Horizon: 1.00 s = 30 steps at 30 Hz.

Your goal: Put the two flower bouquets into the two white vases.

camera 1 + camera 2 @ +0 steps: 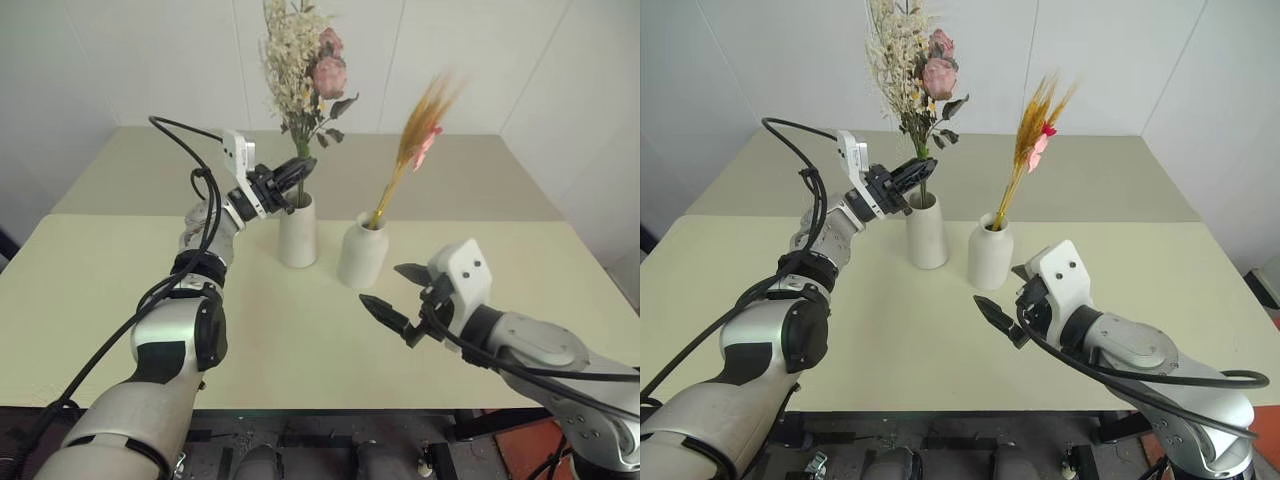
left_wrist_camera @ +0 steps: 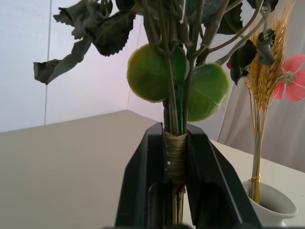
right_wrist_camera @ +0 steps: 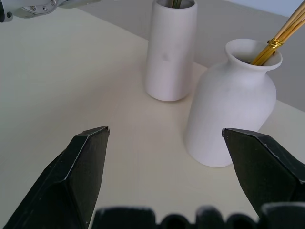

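The bushy rose bouquet [image 1: 305, 60] stands upright with its stems down in the straight white vase [image 1: 297, 235]. My left gripper [image 1: 297, 172] is shut on the bouquet's wrapped stem [image 2: 175, 152] just above the vase mouth, one finger pressed against each side. To the right of it, the slim straw-yellow bouquet [image 1: 420, 135] leans out of the rounded narrow-necked vase [image 1: 362, 252]. My right gripper [image 1: 380, 283] hovers open over the table in front of the rounded vase [image 3: 228, 105], nothing between its fingers.
Both vases stand near the middle of a pale cream table [image 1: 100, 290]. A second table top [image 1: 480, 170] lies behind it, against white walls. A black cable [image 1: 185, 140] arcs above my left forearm.
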Each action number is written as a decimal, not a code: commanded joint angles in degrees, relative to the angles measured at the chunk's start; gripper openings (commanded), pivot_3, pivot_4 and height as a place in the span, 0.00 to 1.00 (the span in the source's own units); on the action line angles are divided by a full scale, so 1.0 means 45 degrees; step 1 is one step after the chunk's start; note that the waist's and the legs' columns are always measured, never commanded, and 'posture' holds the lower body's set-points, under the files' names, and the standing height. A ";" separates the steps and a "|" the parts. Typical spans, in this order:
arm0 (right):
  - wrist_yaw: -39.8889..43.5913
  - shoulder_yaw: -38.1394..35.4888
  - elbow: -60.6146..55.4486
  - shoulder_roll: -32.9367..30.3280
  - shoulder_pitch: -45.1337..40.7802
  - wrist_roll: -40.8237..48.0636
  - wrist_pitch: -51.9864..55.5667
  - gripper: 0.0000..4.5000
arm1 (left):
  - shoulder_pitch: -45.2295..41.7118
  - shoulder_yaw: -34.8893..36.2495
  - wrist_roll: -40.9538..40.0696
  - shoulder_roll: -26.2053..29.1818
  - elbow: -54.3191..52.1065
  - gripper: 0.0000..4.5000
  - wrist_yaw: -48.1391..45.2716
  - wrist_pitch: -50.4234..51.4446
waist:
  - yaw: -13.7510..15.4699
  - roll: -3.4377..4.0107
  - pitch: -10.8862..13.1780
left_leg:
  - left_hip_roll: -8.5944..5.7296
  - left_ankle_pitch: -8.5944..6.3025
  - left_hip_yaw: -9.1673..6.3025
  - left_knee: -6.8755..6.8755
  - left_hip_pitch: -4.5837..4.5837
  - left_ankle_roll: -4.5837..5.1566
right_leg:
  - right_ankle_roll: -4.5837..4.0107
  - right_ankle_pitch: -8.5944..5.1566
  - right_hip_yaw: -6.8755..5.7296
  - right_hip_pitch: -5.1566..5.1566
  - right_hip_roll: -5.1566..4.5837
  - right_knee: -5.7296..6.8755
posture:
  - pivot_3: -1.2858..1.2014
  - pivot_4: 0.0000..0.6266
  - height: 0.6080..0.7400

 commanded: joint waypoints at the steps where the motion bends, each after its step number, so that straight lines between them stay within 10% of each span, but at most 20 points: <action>1: 0.0224 -0.0278 -0.0218 -0.0149 -0.0086 -0.0316 -0.0649 1.00 | -0.0291 0.0202 -0.0227 0.0179 -0.0342 0.46 -0.0270 -0.0374 | 0.0001 0.0000 0.0000 | 0.0000 0.0000 0.0000 0.0000 0.0002 0.0000 | 0.0000 0.0000 0.0000 0.0002 0.0000 0.0001 | 0.52 0.24 1.00; 9: 0.0779 -0.0202 0.0028 -0.0193 -0.0006 -0.0857 -0.1269 1.00 | 0.0186 0.0108 -0.0117 0.0707 -0.0873 1.00 -0.0987 -0.0267 | -0.0014 0.0000 0.0000 | 0.0000 0.0000 0.0000 0.0000 0.0002 0.0000 | 0.0001 -0.0001 0.0000 0.0001 0.0000 0.0002 | 0.52 0.24 1.00; 30: 0.1928 -0.1540 0.0149 -0.0396 0.0972 -0.1144 -0.1824 1.00 | 0.4311 -0.0255 -0.1662 0.4769 -0.7743 1.00 -0.3420 0.3584 | -0.0141 0.0002 0.0000 | 0.0015 0.0000 -0.0001 0.0001 0.0006 0.0000 | 0.0000 -0.0001 0.0004 -0.0002 0.0005 0.0019 | 0.52 0.24 1.00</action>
